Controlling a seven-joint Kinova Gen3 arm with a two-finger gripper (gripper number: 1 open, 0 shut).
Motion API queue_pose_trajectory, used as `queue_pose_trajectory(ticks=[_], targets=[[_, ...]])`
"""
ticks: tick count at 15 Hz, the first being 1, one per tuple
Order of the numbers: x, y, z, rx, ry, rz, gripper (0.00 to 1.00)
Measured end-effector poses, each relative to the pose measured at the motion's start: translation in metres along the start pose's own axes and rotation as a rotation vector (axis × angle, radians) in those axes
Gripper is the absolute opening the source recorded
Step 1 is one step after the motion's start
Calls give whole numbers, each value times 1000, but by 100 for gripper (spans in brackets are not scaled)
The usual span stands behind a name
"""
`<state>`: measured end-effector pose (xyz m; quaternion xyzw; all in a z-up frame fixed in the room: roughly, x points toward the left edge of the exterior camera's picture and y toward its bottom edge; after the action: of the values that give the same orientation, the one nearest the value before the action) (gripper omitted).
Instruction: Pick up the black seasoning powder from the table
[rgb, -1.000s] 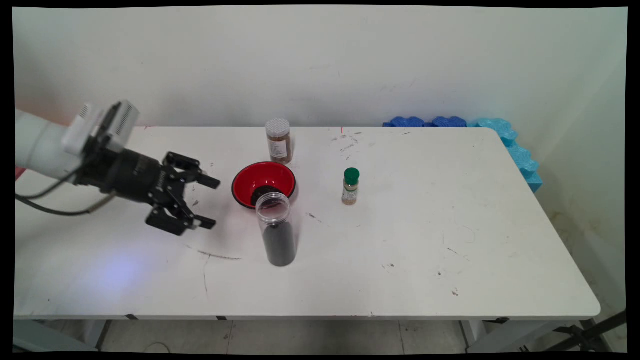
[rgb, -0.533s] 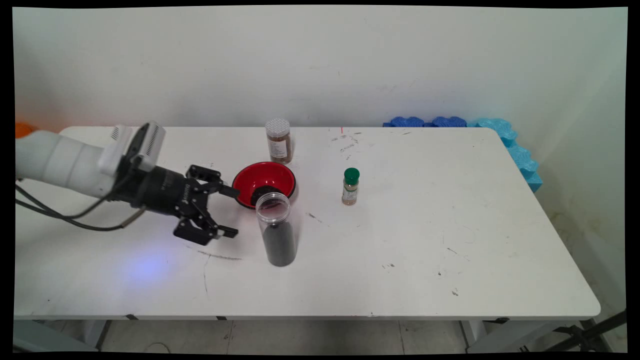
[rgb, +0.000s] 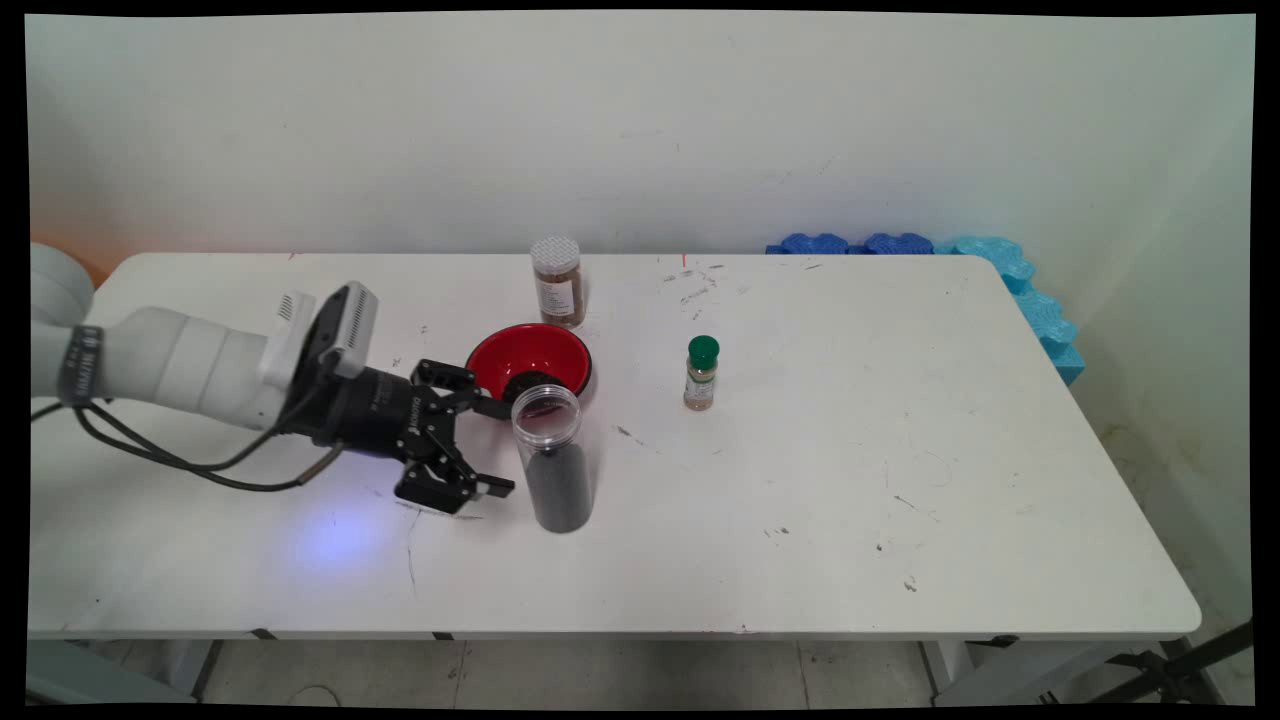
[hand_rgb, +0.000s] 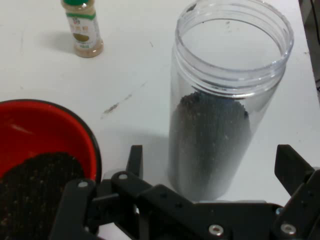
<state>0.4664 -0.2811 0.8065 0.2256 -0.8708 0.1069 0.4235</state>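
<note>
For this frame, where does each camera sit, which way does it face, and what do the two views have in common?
Main view: fixed above the table's near side, facing the back wall; the white arm enters from the left, gripper open beside the clear jar.
Hand view: on the hand, looking along the gripper; its black linkage and both fingers rise from the bottom edge.
Shared: clear jar of dark grains, red bowl, green-capped bottle.

I've brought the gripper (rgb: 495, 447) rightward across the table (rgb: 900, 500) — fingers spread as before — to just left of the clear jar (rgb: 553, 460), which is not yet between them.
</note>
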Motion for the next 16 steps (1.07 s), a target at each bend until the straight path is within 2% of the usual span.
queue_pose_trajectory(ticks=[16], targets=[[-4, 7, 47, 3, 33, -28, 100]])
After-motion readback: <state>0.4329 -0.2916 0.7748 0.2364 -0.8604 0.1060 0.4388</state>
